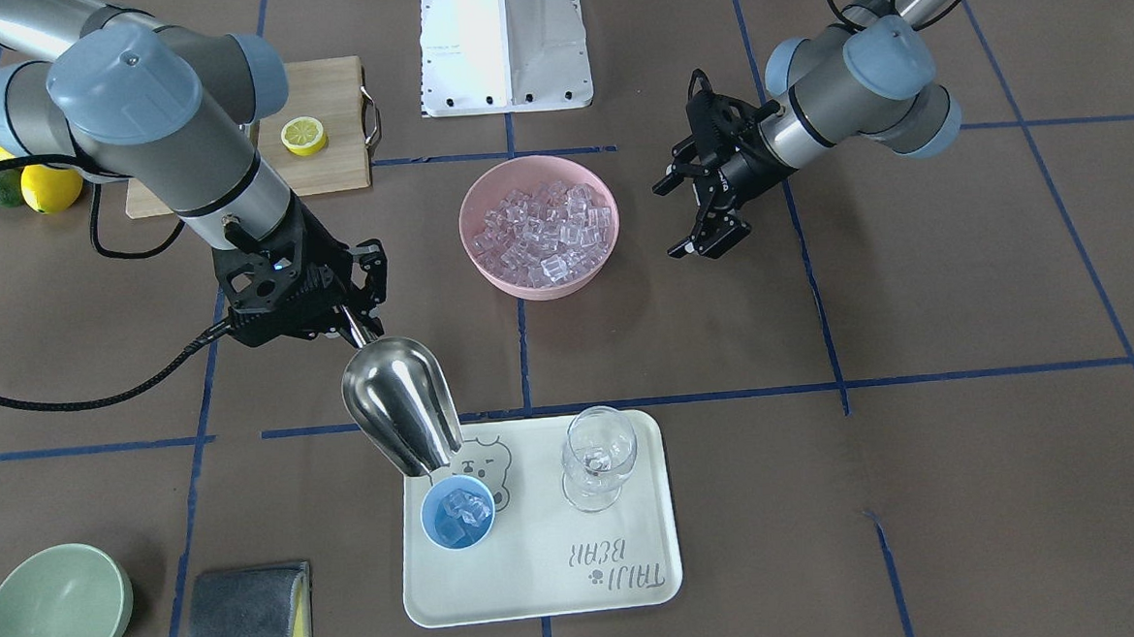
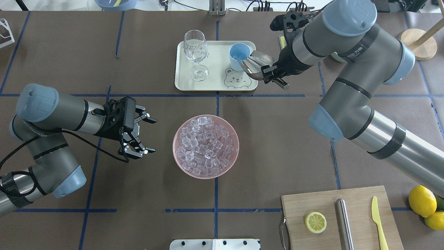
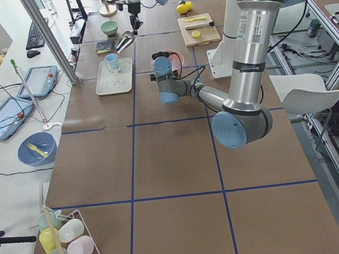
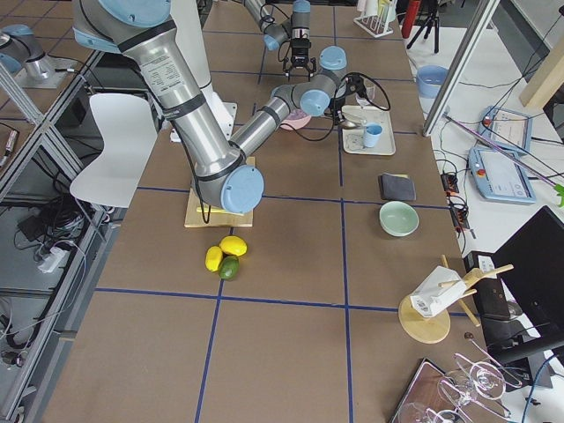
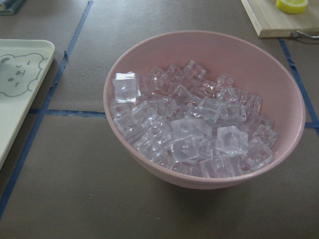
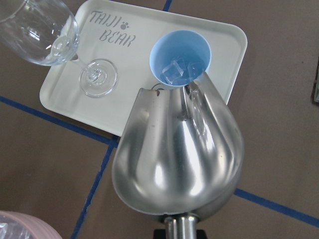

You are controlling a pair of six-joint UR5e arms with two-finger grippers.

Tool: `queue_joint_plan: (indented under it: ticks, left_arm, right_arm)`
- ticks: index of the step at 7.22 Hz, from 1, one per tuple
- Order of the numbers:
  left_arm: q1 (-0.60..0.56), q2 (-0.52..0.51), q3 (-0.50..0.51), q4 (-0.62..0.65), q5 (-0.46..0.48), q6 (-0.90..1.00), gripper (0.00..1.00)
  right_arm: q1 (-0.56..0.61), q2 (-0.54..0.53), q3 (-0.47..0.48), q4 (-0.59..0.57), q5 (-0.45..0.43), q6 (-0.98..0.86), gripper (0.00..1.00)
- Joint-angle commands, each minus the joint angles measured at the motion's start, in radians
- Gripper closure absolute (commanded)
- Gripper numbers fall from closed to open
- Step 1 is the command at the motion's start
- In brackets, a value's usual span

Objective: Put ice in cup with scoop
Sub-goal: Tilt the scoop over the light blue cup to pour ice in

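My right gripper (image 1: pixel 358 315) is shut on the rod handle of the steel scoop (image 1: pixel 402 405). The scoop is tilted mouth down, with its lip over the light-blue cup (image 1: pixel 433 531) on the cream tray (image 1: pixel 542 582). In the right wrist view the scoop (image 6: pixel 179 164) reaches the cup's (image 6: pixel 167 47) rim, and a few ice cubes (image 6: pixel 174 72) lie inside the cup. The pink bowl (image 2: pixel 177 154) at mid-table is full of ice (image 2: pixel 206 146). My left gripper (image 2: pixel 152 135) is open and empty beside the bowl, pointing at it.
A clear stemmed glass (image 1: pixel 599 458) stands on the tray beside the cup. A pale green bowl (image 1: pixel 54 617) and a grey cloth (image 1: pixel 243 622) lie near the right arm. A cutting board (image 2: pixel 341 218) holds a lemon half, a steel cylinder and a yellow knife, with lemons (image 2: pixel 421 201) beside it.
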State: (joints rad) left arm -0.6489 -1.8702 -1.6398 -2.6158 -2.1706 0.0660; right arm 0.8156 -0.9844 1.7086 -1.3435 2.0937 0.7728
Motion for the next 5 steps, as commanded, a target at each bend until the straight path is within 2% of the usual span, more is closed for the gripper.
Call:
queue_joint_plan:
  ticks: [1,3,5]
  left_arm:
    - [0.0,0.0,0.002,-0.001,0.0,0.0,0.0]
    - [0.0,0.0,0.003,-0.003,0.0,0.0,0.0]
    - [0.002,0.0,0.008,-0.003,0.0,0.0,0.0]
  right_arm:
    - [0.0,0.029,0.0,-0.074,0.0,-0.029,1.0]
    - [0.003,0.084,0.0,-0.193,0.008,-0.07,1.0]
    - [0.025,0.072,0.032,-0.207,0.014,-0.078,1.0]
